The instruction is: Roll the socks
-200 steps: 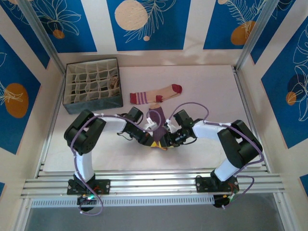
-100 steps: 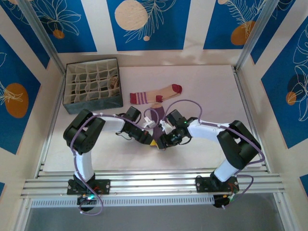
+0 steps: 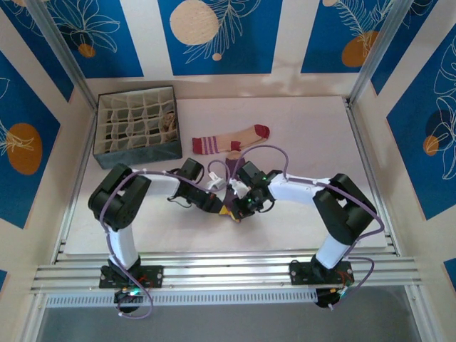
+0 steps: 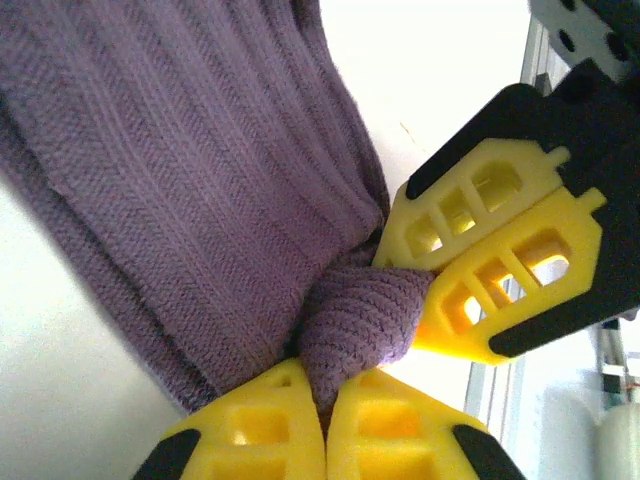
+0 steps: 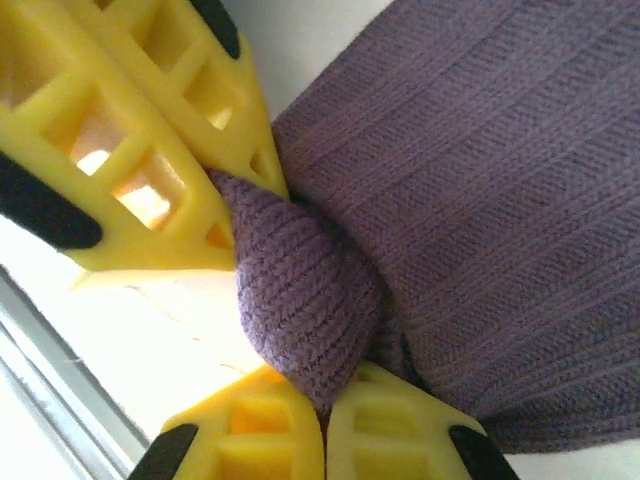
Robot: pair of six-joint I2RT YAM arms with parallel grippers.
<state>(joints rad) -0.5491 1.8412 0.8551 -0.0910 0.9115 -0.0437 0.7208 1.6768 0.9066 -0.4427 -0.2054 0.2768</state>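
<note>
Left gripper (image 4: pixel 325 392): I've got it clamped on a fold of the purple sock (image 4: pixel 180 170).
Right gripper (image 5: pixel 323 402): pinching that same fold.

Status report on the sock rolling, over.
Left end effector, right end effector both shut on purple sock's bunched fold. Striped tan sock lies apart. Nothing obstructing.

A ribbed purple knit is being shown on the purple sock (image 4: pixel 180 150). Yellow with black backing is being displayed on the gripper fingers (image 4: pixel 480 200). Tan, a dark-red toe and a striped cuff are being shown on the tan sock (image 3: pixel 231 139).
</note>
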